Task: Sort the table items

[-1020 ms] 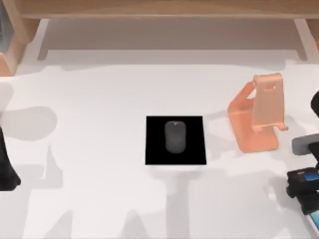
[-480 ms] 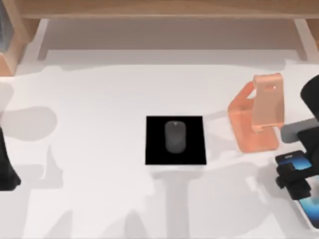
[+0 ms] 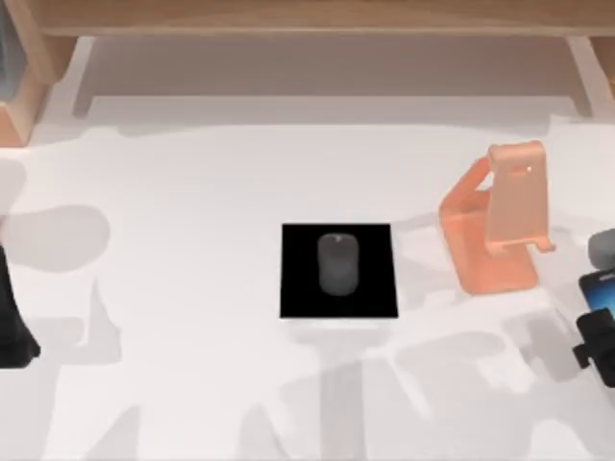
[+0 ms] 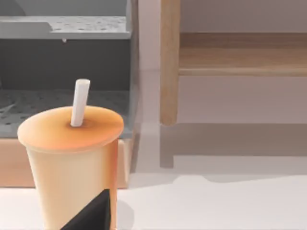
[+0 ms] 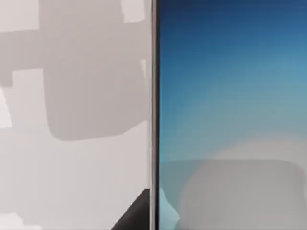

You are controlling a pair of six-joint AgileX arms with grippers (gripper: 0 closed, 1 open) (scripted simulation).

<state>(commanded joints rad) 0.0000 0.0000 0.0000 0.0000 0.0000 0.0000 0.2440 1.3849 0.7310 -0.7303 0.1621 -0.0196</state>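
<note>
White worktop (image 3: 192,192) under a wooden shelf (image 3: 307,17). The dark grey mouse (image 3: 337,263) lies centred on a black mat (image 3: 338,270) mid-worktop. The smartphone (image 5: 230,96), screen glowing blue, sits at my right gripper (image 3: 601,331) by the worktop's right edge, just beside the orange phone stand (image 3: 500,230); that gripper is closed on the phone. My left arm (image 3: 12,317) is parked at the left edge, its gripper's state indeterminable. Its wrist view shows an orange cup (image 4: 72,163) with a white straw (image 4: 79,102).
</note>
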